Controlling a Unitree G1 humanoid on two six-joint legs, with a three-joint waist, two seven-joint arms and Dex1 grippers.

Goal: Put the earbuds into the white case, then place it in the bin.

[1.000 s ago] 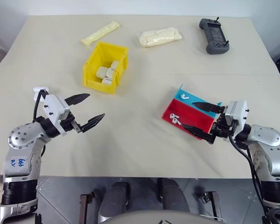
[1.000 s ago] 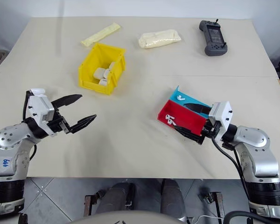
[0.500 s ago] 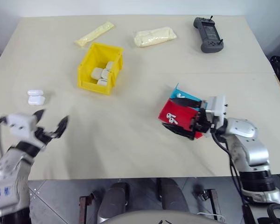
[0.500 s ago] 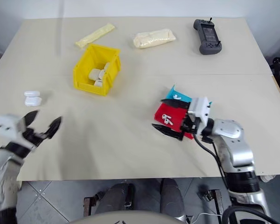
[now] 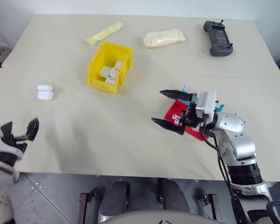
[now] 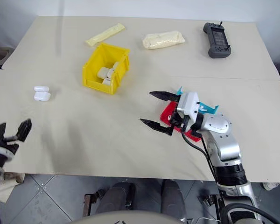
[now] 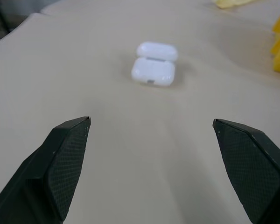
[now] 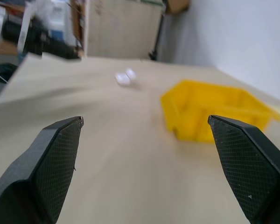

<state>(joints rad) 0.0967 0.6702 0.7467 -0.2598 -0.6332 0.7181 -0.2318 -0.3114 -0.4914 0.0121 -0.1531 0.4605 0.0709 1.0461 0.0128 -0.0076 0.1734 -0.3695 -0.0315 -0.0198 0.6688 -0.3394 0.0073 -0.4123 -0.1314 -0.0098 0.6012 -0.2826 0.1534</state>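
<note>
When counted from near to far: two grippers, one tray, one open case, one bin, two packets, one controller.

Nearest, at the table's front left edge, left gripper (image 5: pixel 19 128), its black fingers spread wide and holding nothing. More to the right, right gripper (image 5: pixel 157 106), also spread wide and empty, pointing to the left over the table. Just behind its fingers, red and teal tray (image 5: pixel 171 108), partly hidden by the wrist. On the red part, small white earbuds (image 5: pixel 176 119); cannot tell how many, and cannot tell whether gripper and tray touch.

Further on the left, white case (image 5: pixel 45 92), alone on the bare table, well apart from both grippers and from the bin. Lid flipped open and lying flat; two halves one behind the other, so long axis running near to far, straight ahead of the left gripper in the left wrist view.

Beyond, near the middle, yellow bin (image 5: pixel 95 63), open top upward, long side running near to far and leaning a little to the right. Inside, at least three white cases.

Farthest, thin pale yellow packet (image 5: pixel 105 32), thicker pale packet (image 5: pixel 162 37), black controller (image 5: pixel 218 37).

Beige table (image 5: pixel 107 135) with a seam across the right half; grey tiled floor below the front edge; white wall behind.
</note>
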